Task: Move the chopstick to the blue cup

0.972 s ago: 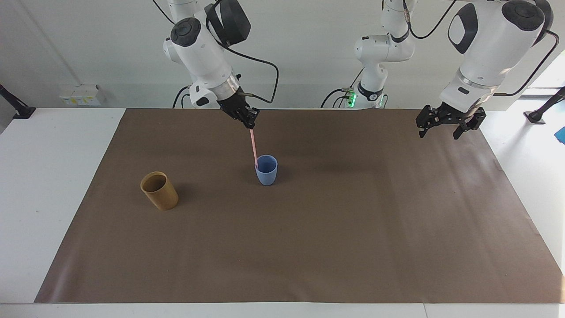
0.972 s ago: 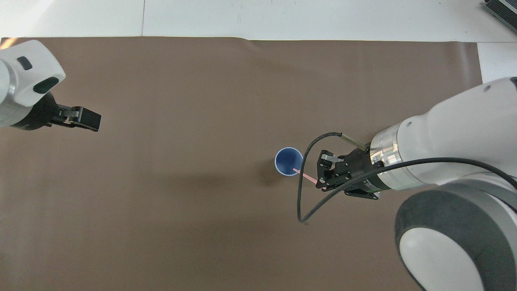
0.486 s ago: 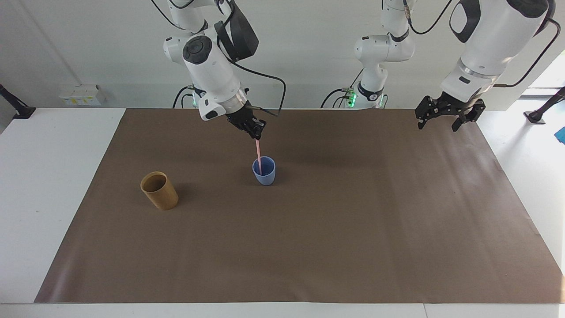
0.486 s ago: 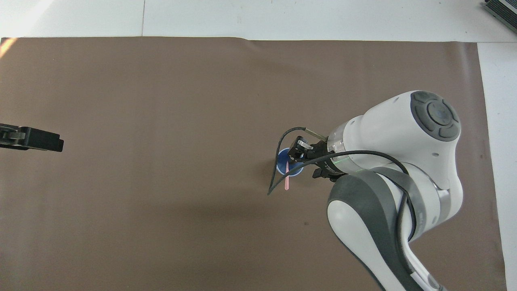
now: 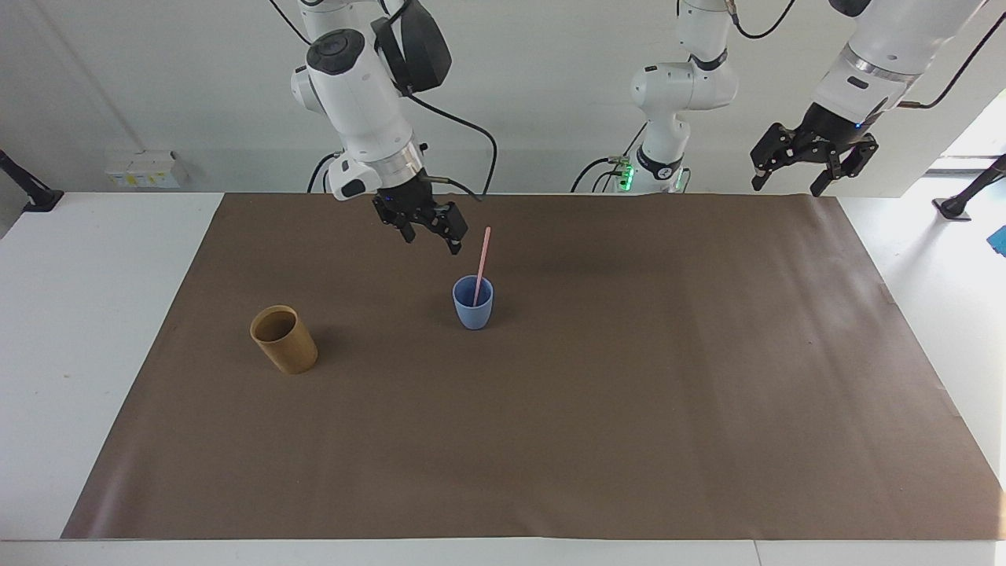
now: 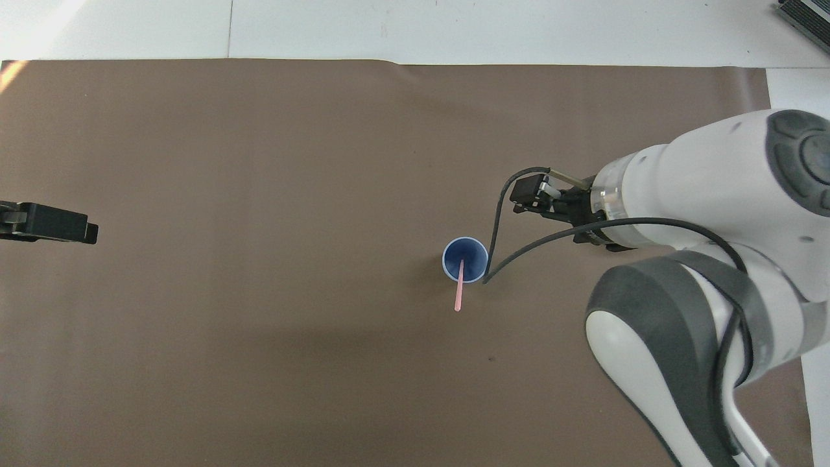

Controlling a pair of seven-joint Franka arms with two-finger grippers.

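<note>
Chopstick (image 5: 481, 263) stands in blue cup (image 5: 473, 312) — other cup (image 5: 284, 339) well apart.

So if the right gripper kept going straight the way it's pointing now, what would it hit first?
Probably the brown mat. The right gripper, open, points down at bare mat beside the blue cup, on the side away from the robots. The chopstick standing in the cup looks just clear of that line, though depth is hard to judge.

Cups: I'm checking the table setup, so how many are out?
2: the blue cup mid-mat, holding the chopstick; the tan cup toward the right arm's end, slightly farther from the robots.
</note>
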